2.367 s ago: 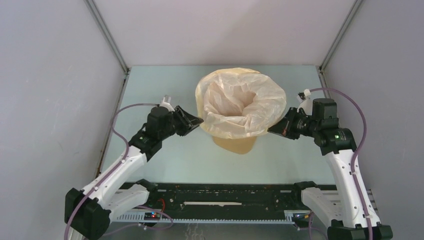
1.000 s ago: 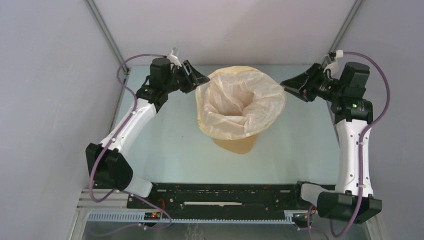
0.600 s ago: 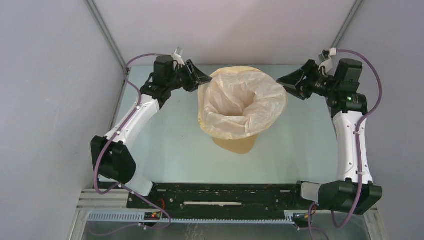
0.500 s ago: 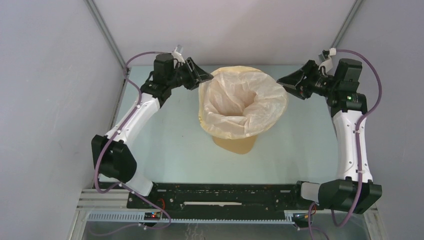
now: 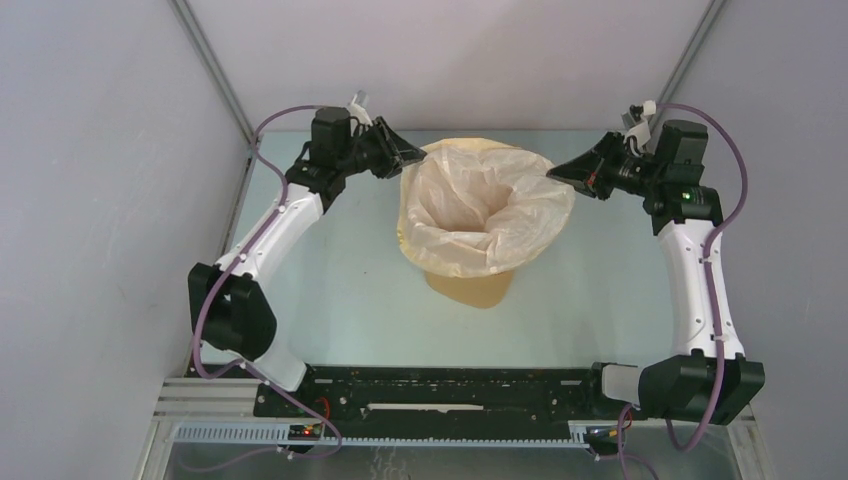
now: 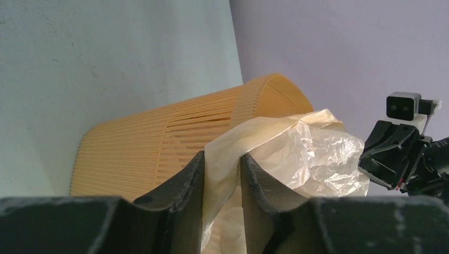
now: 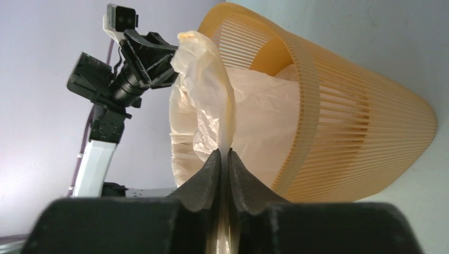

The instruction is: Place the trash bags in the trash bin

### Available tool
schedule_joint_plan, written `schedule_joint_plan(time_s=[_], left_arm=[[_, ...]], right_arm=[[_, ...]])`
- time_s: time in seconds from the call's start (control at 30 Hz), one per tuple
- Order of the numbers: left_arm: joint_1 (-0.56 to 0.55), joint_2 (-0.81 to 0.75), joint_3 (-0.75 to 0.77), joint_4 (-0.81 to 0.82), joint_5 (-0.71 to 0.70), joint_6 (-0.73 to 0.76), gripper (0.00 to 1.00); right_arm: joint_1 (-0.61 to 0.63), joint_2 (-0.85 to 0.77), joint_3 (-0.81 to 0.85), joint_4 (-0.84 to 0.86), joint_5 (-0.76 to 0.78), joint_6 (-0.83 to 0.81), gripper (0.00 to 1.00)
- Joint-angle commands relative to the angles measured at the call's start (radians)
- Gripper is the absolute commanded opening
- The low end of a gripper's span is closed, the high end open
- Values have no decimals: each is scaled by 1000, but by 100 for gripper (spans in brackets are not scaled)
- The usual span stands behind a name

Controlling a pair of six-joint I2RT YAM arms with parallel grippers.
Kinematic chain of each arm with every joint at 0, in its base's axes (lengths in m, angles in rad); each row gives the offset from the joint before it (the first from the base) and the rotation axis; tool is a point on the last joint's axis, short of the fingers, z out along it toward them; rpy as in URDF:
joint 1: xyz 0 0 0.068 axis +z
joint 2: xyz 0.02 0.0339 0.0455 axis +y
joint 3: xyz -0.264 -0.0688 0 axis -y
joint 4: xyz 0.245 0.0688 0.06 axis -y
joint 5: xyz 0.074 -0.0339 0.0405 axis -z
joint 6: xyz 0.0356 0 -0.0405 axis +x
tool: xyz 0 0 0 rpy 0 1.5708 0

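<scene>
The trash bin (image 5: 470,288) is an orange-tan slatted basket at mid table, also in the left wrist view (image 6: 159,137) and the right wrist view (image 7: 360,132). A translucent cream trash bag (image 5: 480,195) sits in it, its mouth spread over the rim. My left gripper (image 5: 415,158) is at the bag's far-left edge. In its wrist view (image 6: 221,154) a fold of the bag (image 6: 312,143) fills the narrow gap between the fingers. My right gripper (image 5: 552,176) is at the far-right edge, shut tight (image 7: 223,152) on a pinched ridge of the bag (image 7: 206,90).
Grey walls close in the table on three sides, with metal posts at the back corners. A black rail (image 5: 430,395) runs along the near edge between the arm bases. Each wrist view shows the other gripper across the bin (image 6: 405,106) (image 7: 143,58).
Both arms have swung from the bin's near sides up to its far rim. The left gripper is still closing on the bag. The right gripper has just moved in and closed on its edge.
</scene>
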Motion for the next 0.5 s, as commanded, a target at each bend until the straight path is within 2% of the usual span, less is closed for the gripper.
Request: schedule_joint_plan(time_s=[0.0, 0.17, 0.33, 0.47], left_arm=[[6, 11, 65, 29, 19, -6, 30], [6, 40, 94, 23, 14, -13, 20], [6, 91, 134, 25, 3, -45, 12], [6, 139, 174, 36, 8, -89, 9]], right_arm=[[-21, -7, 1, 57, 18, 16, 11], [-34, 24, 1, 72, 44, 19, 15], [-33, 83, 1, 65, 76, -9, 13], [-36, 114, 2, 92, 97, -4, 13]])
